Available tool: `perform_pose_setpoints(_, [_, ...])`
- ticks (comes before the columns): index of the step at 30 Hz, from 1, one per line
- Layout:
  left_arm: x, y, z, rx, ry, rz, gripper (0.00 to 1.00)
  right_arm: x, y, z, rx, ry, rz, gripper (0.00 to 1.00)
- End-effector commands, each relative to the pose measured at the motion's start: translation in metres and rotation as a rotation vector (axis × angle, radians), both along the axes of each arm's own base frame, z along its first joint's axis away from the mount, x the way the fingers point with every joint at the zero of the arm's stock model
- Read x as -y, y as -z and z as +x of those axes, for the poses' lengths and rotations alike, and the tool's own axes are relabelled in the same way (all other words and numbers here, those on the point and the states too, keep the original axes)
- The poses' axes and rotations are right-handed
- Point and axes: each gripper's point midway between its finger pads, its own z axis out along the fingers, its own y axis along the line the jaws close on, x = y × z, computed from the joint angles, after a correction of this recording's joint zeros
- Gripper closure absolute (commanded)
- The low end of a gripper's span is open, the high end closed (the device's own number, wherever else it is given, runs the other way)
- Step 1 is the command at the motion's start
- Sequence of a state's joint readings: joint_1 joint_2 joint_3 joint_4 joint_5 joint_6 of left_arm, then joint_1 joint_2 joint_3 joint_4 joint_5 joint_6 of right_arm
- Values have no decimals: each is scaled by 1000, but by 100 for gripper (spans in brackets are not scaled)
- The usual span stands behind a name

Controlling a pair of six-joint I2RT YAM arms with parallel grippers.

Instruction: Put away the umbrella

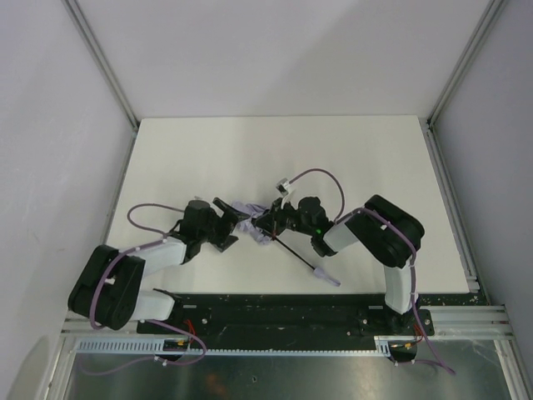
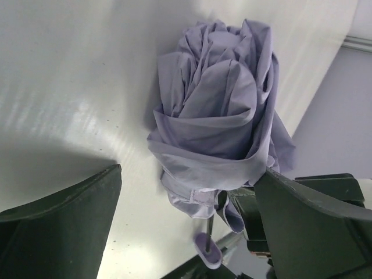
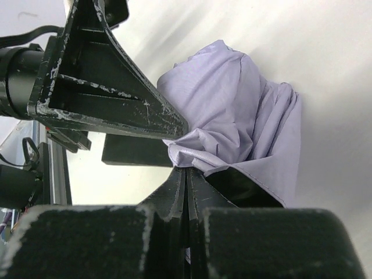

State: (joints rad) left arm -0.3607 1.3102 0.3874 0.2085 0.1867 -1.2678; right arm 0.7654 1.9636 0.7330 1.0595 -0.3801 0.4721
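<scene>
Pale lavender fabric folding umbrella (image 2: 221,110): canopy bunched, thin black shaft (image 1: 293,253) extended. Left gripper (image 2: 189,174) spread open, jaws straddling the canopy; right gripper (image 3: 186,174) clenched on fabric. Collapsing and stowing judged outstanding.

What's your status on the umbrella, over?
Left gripper open, facing the bundled canopy. Right gripper shut, pinching fabric. Umbrella on table, shaft extended. Nothing in the way.

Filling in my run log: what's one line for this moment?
umbrella: bunched, on table | left gripper: open, astride canopy | right gripper: shut on canopy fabric
</scene>
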Motion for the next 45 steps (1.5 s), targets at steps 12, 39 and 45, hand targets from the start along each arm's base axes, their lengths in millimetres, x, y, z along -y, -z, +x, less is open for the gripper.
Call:
perform_pose_setpoints(12, [2,94,5,-238,-27,56,19,41,76,3,-188,88,-162,100])
perform_pose_setpoints(39, [5,52,-23,-218,-22,146,92,23,41,-11,-591,30,257,100])
perform_pose_setpoints(45, [7,51,-17,-221,-34,147,31,21,40,-17,-661,14,323,100])
